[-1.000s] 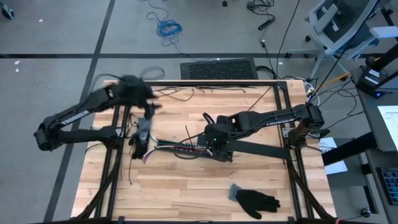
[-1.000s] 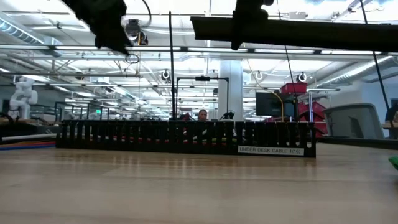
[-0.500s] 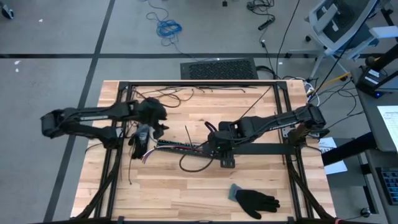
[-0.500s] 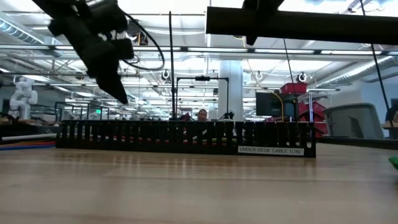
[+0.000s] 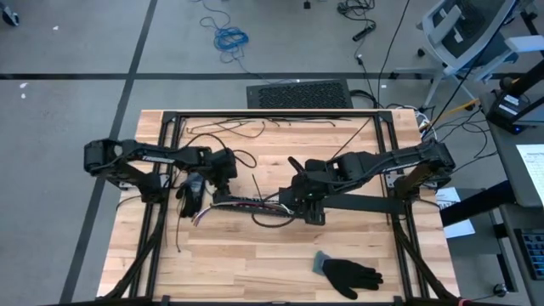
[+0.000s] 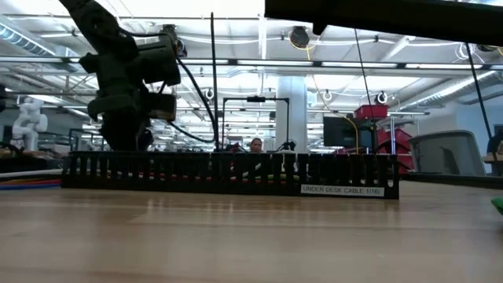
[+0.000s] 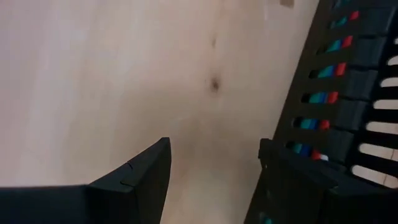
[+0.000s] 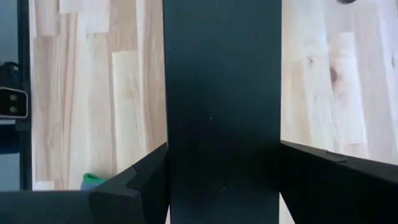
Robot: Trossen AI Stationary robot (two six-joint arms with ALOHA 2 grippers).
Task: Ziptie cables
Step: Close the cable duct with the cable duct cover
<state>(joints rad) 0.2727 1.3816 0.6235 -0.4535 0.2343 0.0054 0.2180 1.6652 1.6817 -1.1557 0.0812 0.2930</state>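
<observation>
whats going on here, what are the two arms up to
Two robot arms work over a wooden table on a black slotted cable strip with coloured cables lying in it. The left gripper is open, low at the strip's left end, one finger beside its slotted wall. The right gripper straddles a flat black bar near the strip's other end. A black glove lies unused nearby.

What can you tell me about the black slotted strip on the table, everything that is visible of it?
The black slotted strip is a long, plastic-looking channel lying flat along the middle of the wooden table. Its side wall is cut into many upright teeth with narrow slots between. A white label near one end reads "UNDER DESK CABLE". The cables, seen red and blue through the slots, lie inside it. The left tool is down at one end.
</observation>
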